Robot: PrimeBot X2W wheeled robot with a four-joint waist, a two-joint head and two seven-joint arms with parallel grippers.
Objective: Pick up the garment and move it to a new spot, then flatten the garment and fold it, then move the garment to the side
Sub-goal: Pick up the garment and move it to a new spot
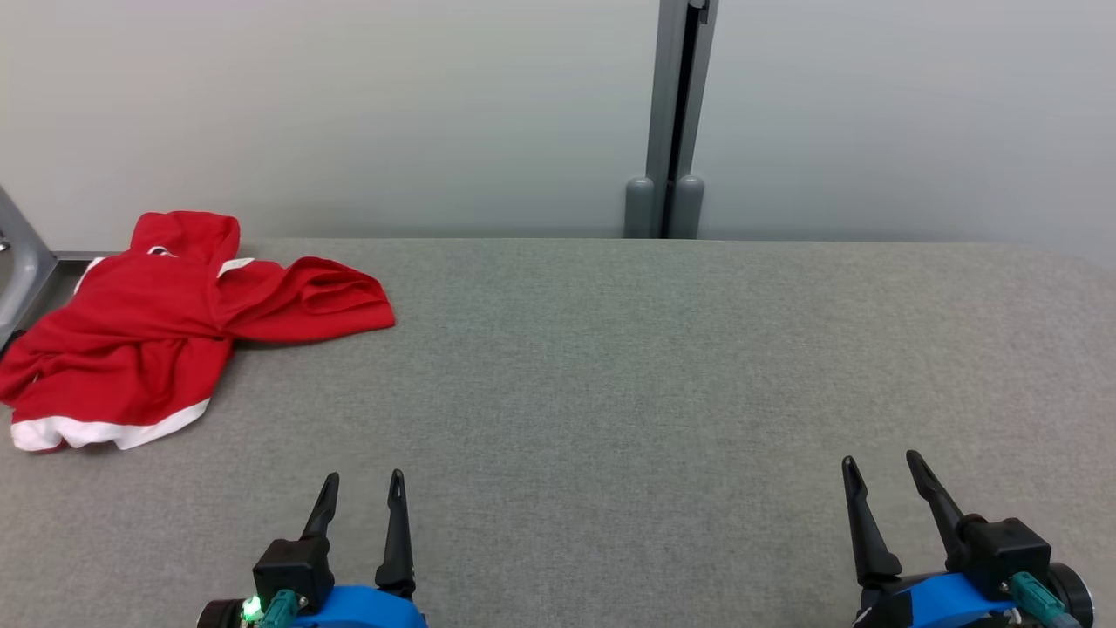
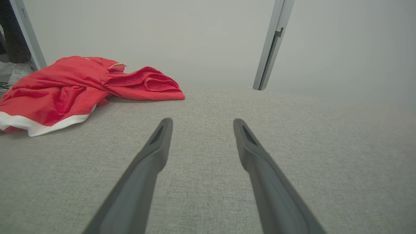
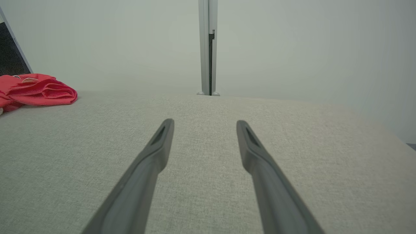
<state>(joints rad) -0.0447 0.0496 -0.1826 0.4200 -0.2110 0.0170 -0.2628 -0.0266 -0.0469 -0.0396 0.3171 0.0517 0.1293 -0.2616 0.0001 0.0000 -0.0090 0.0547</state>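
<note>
The garment (image 1: pixel 157 323) is a red shirt with white trim, lying crumpled at the far left of the grey fabric table (image 1: pixel 610 366). In the left wrist view the garment (image 2: pixel 74 87) lies ahead and to the left, and the right wrist view catches a fold of the garment (image 3: pixel 35 92) at its left edge. My left gripper (image 1: pixel 364 479) stands open near the table's front edge, well short of the garment, with nothing between its fingers. Far to the right, my right gripper (image 1: pixel 881 460) is open and empty too.
A pale wall with a grey vertical post (image 1: pixel 673 122) runs behind the table. A grey metal frame (image 1: pixel 22 253) stands at the far left behind the garment. Bare tabletop (image 3: pixel 208 136) stretches between the grippers and to the right.
</note>
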